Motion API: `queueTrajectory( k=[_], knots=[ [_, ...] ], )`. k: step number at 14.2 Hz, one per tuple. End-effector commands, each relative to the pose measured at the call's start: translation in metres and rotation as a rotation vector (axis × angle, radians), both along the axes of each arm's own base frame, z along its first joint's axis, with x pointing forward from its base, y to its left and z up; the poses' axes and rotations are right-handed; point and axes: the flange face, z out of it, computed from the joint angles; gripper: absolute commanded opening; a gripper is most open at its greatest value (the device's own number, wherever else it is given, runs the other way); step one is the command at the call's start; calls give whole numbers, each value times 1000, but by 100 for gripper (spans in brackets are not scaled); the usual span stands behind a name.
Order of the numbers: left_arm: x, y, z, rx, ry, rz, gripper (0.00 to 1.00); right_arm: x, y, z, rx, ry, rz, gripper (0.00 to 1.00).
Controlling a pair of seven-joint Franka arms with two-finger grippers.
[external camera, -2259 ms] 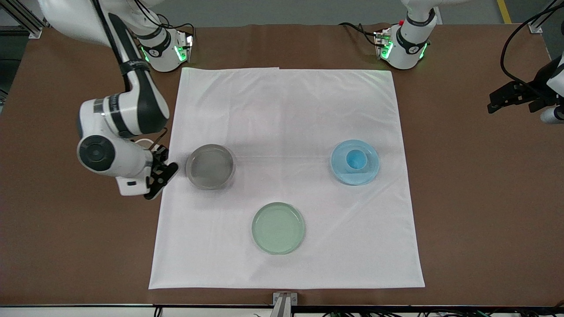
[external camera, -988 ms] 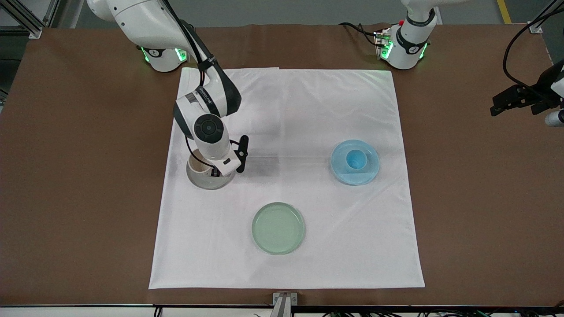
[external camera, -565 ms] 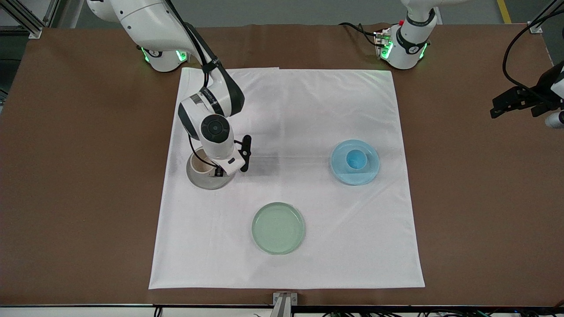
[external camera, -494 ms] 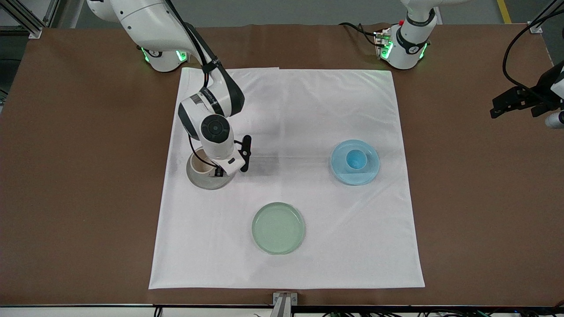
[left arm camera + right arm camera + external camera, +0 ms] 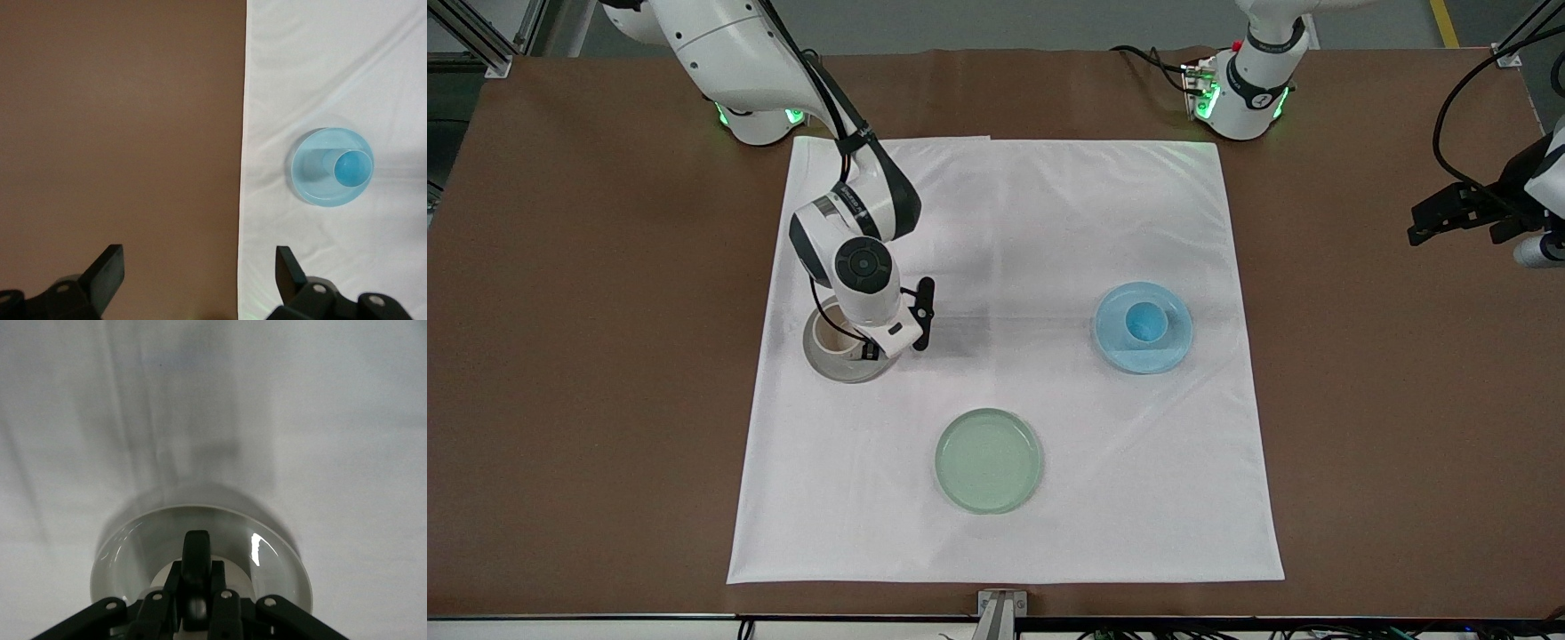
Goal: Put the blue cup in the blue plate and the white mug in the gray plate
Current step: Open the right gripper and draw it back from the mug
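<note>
A: White cloth (image 5: 1005, 356) covers the middle of the brown worktop (image 5: 605, 356), and all three plates sit on it. The green plate (image 5: 988, 460) lies closest to the front camera's edge and has no part in the job.

B: And the two that matter?

A: The blue plate (image 5: 1144, 327) sits toward the left arm's end with the blue cup (image 5: 1145, 322) standing upright in it, so that half looks done. The gray plate (image 5: 845, 342) sits toward the right arm's end, and the white mug (image 5: 838, 331) is down in it, or very nearly.

B: Who's holding the mug?

A: The right gripper (image 5: 869, 349), pinched on the mug; in the right wrist view its fingers (image 5: 196, 587) close over the white mug, with the gray rim curving round below.

B: What could spoil it?

A: I'd say the release. If the mug isn't fully seated, letting go could drop it and rock it on the low rim. If the fingers catch in the handle loop as they lift away, they could tip the mug or drag the plate and wrinkle the cloth.

B: The other arm?

A: It waits; the left gripper (image 5: 200, 273) hangs spread and empty over the bare worktop at the left arm's end, just off the cloth's edge.
</note>
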Motion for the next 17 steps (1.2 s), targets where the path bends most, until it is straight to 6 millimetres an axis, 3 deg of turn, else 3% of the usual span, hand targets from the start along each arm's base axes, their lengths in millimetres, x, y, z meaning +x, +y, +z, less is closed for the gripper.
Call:
queueTrajectory(
  k=[1, 2, 3, 5, 7, 11, 12, 14, 16, 17],
  knots=[
    [-1, -1, 4, -14, -14, -15, 100, -1, -4, 2, -16, -5, 16, 23],
    [-1, 0, 4, -12, -14, -15, 100, 1, -8, 2, -18, -3, 8, 48],
    [0, -1, 4, -12, -13, -15, 100, 1, -10, 4, -25, 7, 6, 99],
    [0, -2, 3, -14, -12, -15, 100, 1, -11, 12, -38, 24, 1, 100],
    [0, -3, 3, -14, -14, -16, 100, 3, -7, 32, -28, 10, -1, 100],
    [0, -4, 3, -14, -14, -21, 100, 3, 21, 79, 35, -47, 19, 100],
    [0, -5, 3, -14, -14, -22, 100, 0, 31, 102, 50, -57, 30, 100],
    [0, -2, 4, -14, -16, -18, 100, 3, 28, 162, 34, -43, 3, 100],
    [0, -3, 4, -16, -15, -19, 100, 2, 2, 222, 35, -52, -41, 100],
    [0, -4, 3, -11, -14, -19, 100, 6, -26, 249, 36, -63, -85, 100]
  ],
)
